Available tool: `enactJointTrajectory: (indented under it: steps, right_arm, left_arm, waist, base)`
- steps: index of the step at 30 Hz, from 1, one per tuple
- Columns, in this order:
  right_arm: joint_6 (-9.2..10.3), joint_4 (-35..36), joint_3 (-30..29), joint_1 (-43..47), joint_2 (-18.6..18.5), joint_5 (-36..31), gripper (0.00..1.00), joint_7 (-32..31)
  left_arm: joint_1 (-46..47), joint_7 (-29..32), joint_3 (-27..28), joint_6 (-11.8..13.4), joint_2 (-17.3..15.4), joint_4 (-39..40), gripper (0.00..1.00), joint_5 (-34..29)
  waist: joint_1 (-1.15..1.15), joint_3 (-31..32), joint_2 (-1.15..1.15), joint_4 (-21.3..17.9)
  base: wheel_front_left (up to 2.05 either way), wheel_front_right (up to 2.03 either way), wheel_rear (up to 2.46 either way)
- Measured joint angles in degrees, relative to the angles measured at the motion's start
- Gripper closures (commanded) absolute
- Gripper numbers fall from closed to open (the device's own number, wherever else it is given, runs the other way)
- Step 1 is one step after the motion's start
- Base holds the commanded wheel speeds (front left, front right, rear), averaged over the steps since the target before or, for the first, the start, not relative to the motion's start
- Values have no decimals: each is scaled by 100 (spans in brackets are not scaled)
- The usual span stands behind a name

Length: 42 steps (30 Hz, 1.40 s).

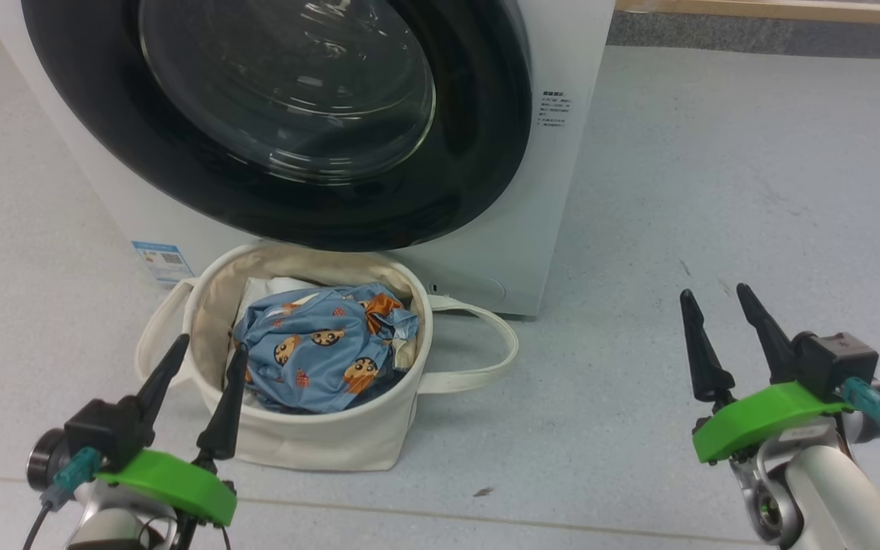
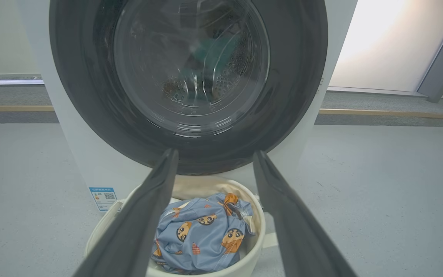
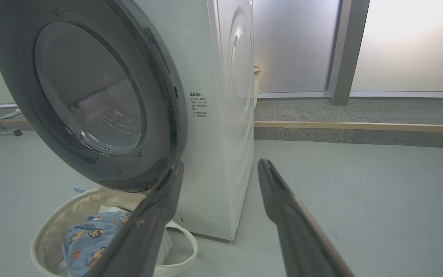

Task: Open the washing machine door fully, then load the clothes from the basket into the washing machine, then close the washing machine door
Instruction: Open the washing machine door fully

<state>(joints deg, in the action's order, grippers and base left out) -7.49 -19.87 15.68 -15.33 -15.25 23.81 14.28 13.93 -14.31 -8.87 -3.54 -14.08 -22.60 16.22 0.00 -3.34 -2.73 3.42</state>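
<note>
Grey floor; glossy washing machine door cropped, clothes crumpled in canvas basket; L gripper, R gripper: fingers apart.

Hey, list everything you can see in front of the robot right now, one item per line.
washing machine: one, white, straight ahead
washing machine door: one, black rim, clear glass, on its front
basket: one, cream, before the washer
clothes: one garment, light blue, orange-brown faces, in the basket
white cloth: one, behind the clothes in the basket
label: one, blue, washer's lower left corner
floor: one, grey, all around
left gripper: one, dark fingers, open, near the basket
right gripper: one, dark fingers, open, over the floor, right
</note>
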Motion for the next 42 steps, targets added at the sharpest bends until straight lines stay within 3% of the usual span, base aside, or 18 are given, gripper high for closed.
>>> enactJointTrajectory:
  steps: [24,42]
  right_arm:
    - [0,-308,-716,-1,436,437,0,-76]
    - [0,-232,-722,-197,383,806,0,-7]
  left_arm:
    - [-7,0,282,15,305,31,0,170]
    - [-5,0,751,93,501,168,0,41]
  waist:
    - [0,-125,-1,34]
    - [0,-432,-1,150]
  base:
    - [0,0,0]
    - [0,0,0]
